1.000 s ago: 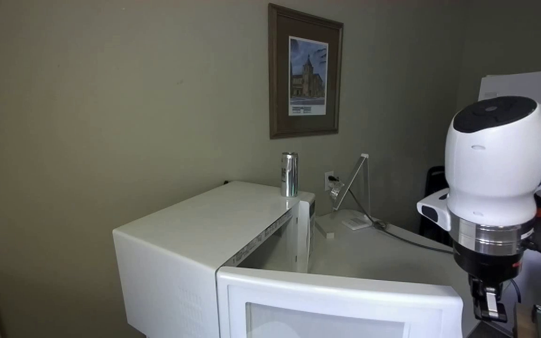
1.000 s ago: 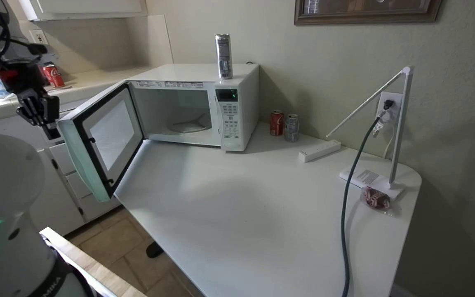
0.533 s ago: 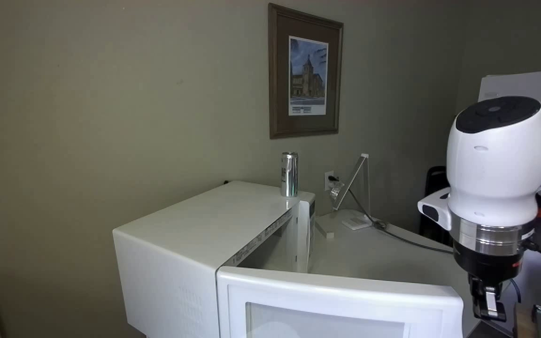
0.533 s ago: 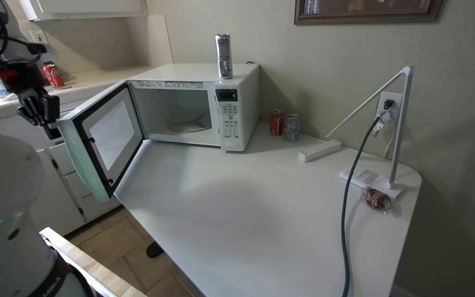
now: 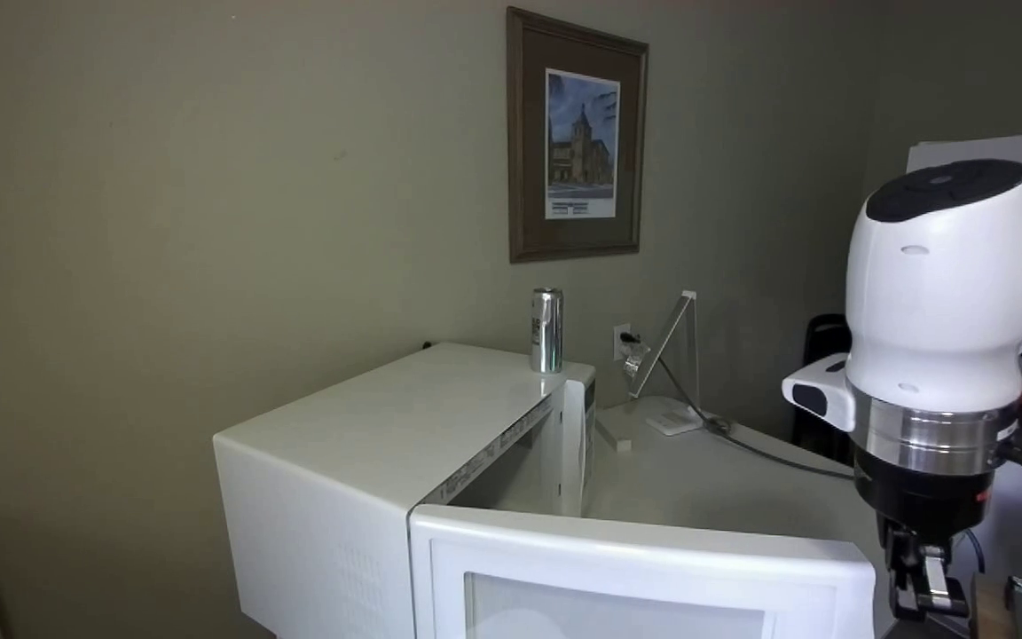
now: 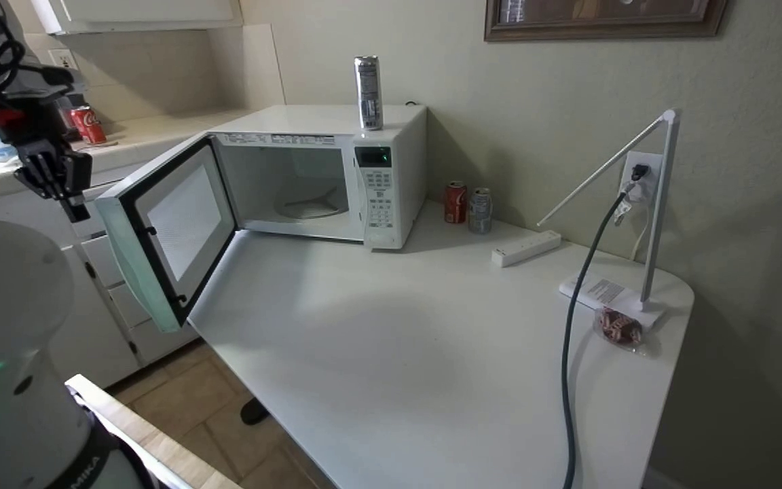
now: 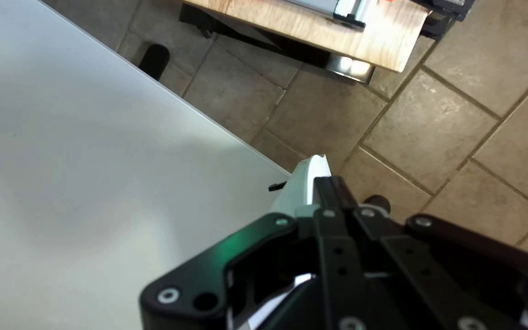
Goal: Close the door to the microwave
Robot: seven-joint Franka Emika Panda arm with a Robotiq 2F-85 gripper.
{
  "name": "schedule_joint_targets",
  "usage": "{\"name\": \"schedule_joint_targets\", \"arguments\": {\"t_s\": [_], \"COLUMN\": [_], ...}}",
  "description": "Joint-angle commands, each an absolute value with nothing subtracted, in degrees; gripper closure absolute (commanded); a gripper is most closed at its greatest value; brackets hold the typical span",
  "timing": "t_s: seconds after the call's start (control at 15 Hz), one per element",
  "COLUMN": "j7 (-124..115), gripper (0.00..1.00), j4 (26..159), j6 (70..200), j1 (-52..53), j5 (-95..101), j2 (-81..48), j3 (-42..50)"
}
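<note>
The microwave [image 5: 325, 497] is a white box on the table, also seen in an exterior view [image 6: 408, 183]. Its door [image 5: 635, 532] stands wide open. In an exterior view the door's inner side [image 6: 184, 210], with a dark frame and greyish window, faces the camera. In the wrist view only the door's free edge [image 7: 298, 185] shows. My gripper [image 5: 930, 603] is shut and empty, pointing down near the door's free edge. In an exterior view the gripper [image 6: 77, 209] is just left of that edge, on the outer side. In the wrist view the fingertips [image 7: 332, 183] overlap the door; contact cannot be told.
A silver can [image 6: 368, 93] stands on the microwave. Two cans, one red [image 6: 455, 202] and one grey [image 6: 480, 210], a power strip [image 6: 525, 249], a lamp [image 6: 656, 224] and a cable [image 6: 571, 380] are on the white table [image 6: 391, 380]. A counter [image 6: 160, 122] lies behind the door.
The gripper has moved slightly to the left in an exterior view, away from the door's free edge. The arm above it has risen a little and tilted. The door has not moved.
</note>
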State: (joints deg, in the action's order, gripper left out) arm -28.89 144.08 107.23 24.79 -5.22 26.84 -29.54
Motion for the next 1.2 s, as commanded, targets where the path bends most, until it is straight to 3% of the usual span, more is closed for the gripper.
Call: {"name": "schedule_joint_targets", "arguments": {"t_s": [0.0,0.53,1.13], "j7": [-30.12,-43.8,-63.42], "gripper": [1.0,1.0,1.0], "j4": [144.25,145.93,153.18], "j6": [110.84,113.64,125.05], "j1": [23.39,17.98,10.8], "j5": [-4.67,3.11,29.04], "j2": [26.29,26.64,25.16], "j3": [-30.17,-32.12,-36.74]}}
